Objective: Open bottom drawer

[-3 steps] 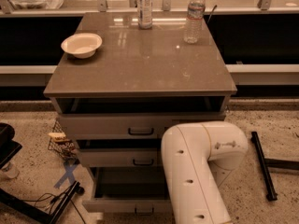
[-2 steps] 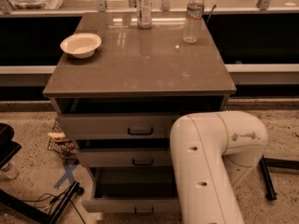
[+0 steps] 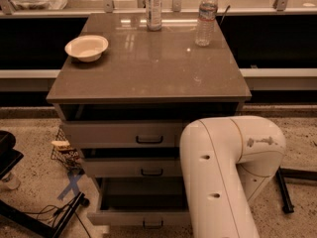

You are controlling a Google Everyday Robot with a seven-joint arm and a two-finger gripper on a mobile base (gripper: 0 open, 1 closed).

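The bottom drawer [image 3: 129, 218] is the lowest of three light grey fronts of the cabinet, with a small black pull handle [image 3: 152, 225]. It stands pulled out, with its dark inside showing above the front. My white arm [image 3: 223, 172] bends down in front of the cabinet's right side and covers the right ends of the drawers. My gripper is out of view, hidden behind my arm.
The middle drawer [image 3: 133, 167] and top drawer [image 3: 119, 133] stand slightly out too. On the brown top are a white bowl [image 3: 86, 47] and two bottles [image 3: 153, 6] [image 3: 206, 16]. A wire basket [image 3: 64, 152], cables and a black stand [image 3: 29, 217] lie left; a black bar [image 3: 285, 195] lies right.
My arm's elbow has shifted to the right and grown larger in view. The drawers and the things on top have not moved.
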